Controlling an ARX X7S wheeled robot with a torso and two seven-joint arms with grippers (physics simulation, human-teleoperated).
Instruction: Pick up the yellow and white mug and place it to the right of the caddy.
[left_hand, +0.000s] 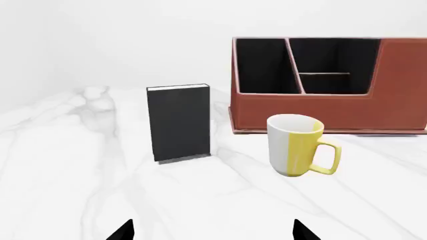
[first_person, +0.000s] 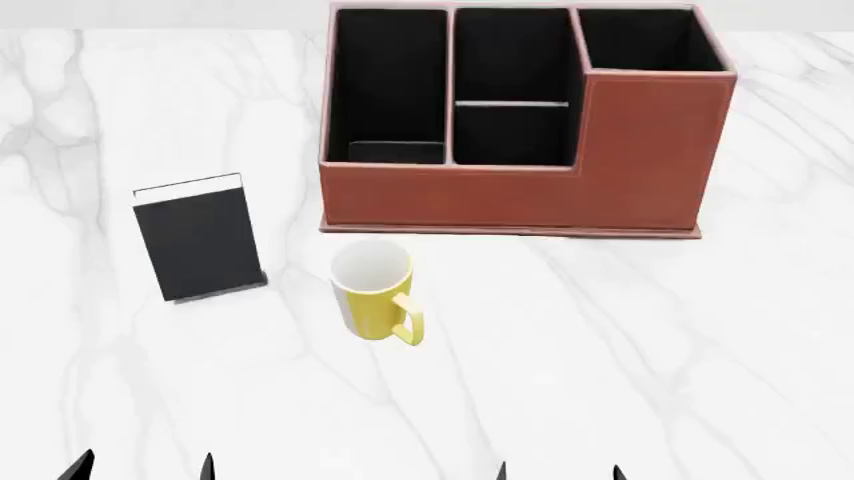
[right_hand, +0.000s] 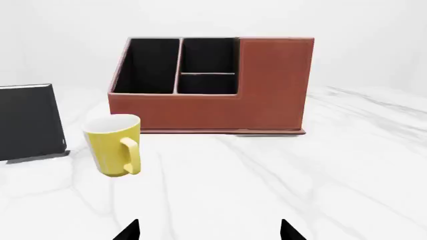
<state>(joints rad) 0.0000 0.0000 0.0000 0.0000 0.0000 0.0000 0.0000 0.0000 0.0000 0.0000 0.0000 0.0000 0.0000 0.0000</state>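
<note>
The yellow and white mug (first_person: 372, 292) stands upright on the marble table, just in front of the caddy's left part, handle toward me and to the right. It also shows in the left wrist view (left_hand: 297, 145) and the right wrist view (right_hand: 115, 145). The reddish-brown caddy (first_person: 561, 170) stands behind it, also seen in the left wrist view (left_hand: 333, 107) and the right wrist view (right_hand: 227, 107). My left gripper (first_person: 143, 468) and right gripper (first_person: 558, 472) are open and empty at the near edge, well short of the mug; only the fingertips show.
An upright black book (first_person: 198, 240) with a white top edge stands left of the mug, also in the left wrist view (left_hand: 179, 122). White marble tabletop (first_person: 667, 350) stretches to the right of the caddy and in front of it.
</note>
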